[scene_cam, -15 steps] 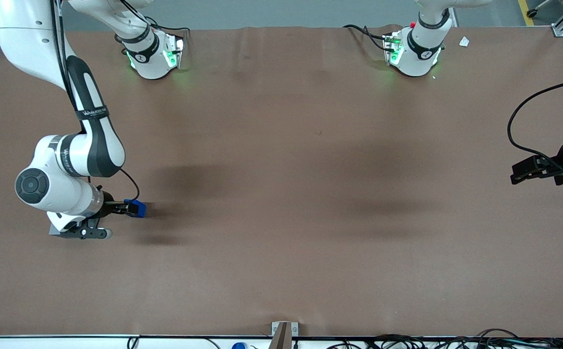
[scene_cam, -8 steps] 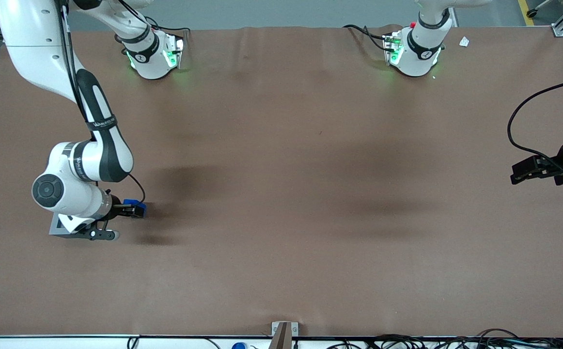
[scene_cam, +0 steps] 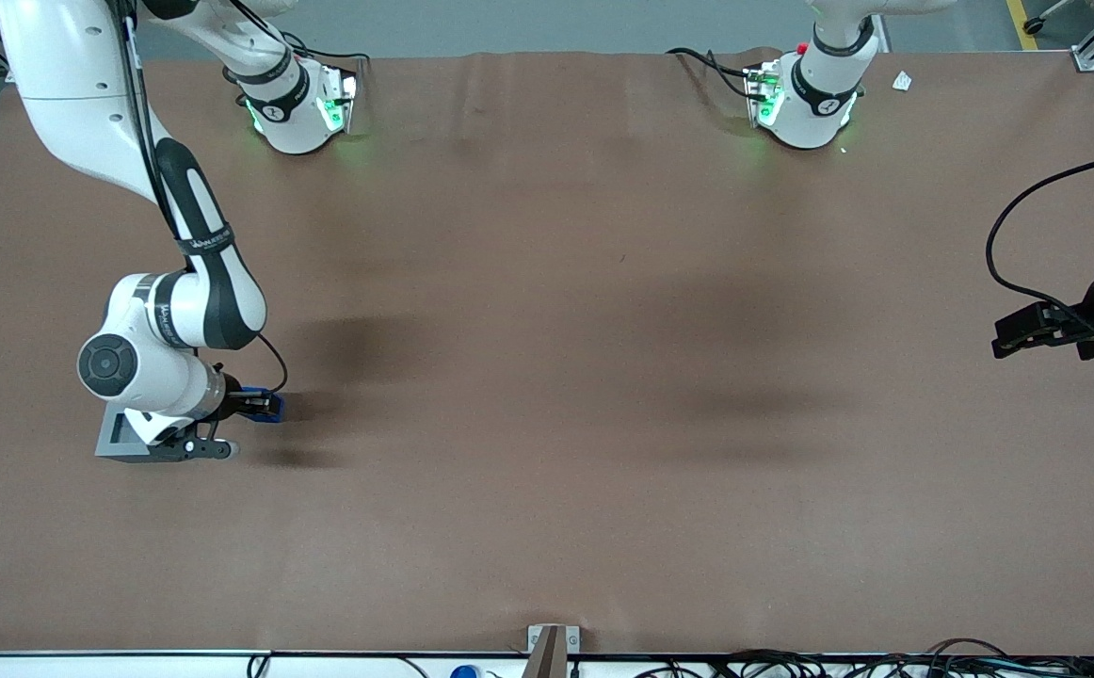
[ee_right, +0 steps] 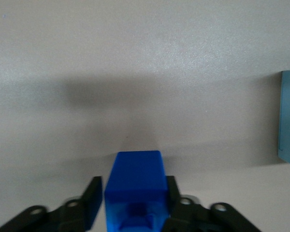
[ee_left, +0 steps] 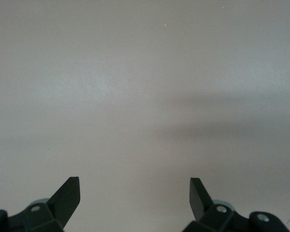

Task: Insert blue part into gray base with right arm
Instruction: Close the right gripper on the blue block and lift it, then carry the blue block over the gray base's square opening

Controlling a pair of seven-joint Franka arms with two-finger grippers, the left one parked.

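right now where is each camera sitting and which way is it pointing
Front view: high above the table, looking down at the right arm with its pincer closing around the blue part beside the gray base.
Right wrist view: on that arm, facing the tabletop past the pincer; shares the blue part.
Left wrist view: sees bare tabletop.

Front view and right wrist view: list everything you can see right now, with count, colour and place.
blue part: one, bright blue, standing between the gripper's closing fingers, on the table toward the working arm's end.
gray base: one, light gray, on the table beside the blue part, mostly hidden under the right arm's wrist.
table: one, covered in brown sheet, carrying the base.
cables: several, black, along the table edge nearest the front camera.
right arm: one, white with black segments, reaching over the gray base.
gripper: one, black, closing around the blue part, beside the gray base.
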